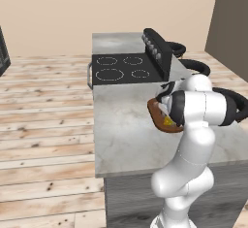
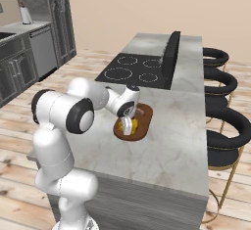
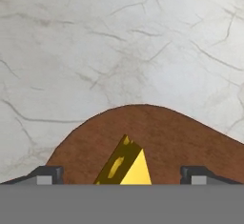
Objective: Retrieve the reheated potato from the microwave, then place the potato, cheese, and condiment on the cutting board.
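Gripper (image 3: pixel 122 173) stands wide apart, fingertips clear either side of the cheese (image 3: pixel 125 167), which rests on the cutting board (image 3: pixel 167 137) atop the counter (image 3: pixel 119 42); cheese placement looks complete, next calling for a straight lift away.

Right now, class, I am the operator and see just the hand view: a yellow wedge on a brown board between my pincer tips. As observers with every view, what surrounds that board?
Observer: The cutting board lies on a marble island counter, just short of the black stovetop.
Operator: How does my pincer stand?
Observer: The pincer points down over the board's end nearer the robot, at the cheese.
Operator: Anything beside the counter?
Observer: Three black stools line its right-hand edge in the right base view.
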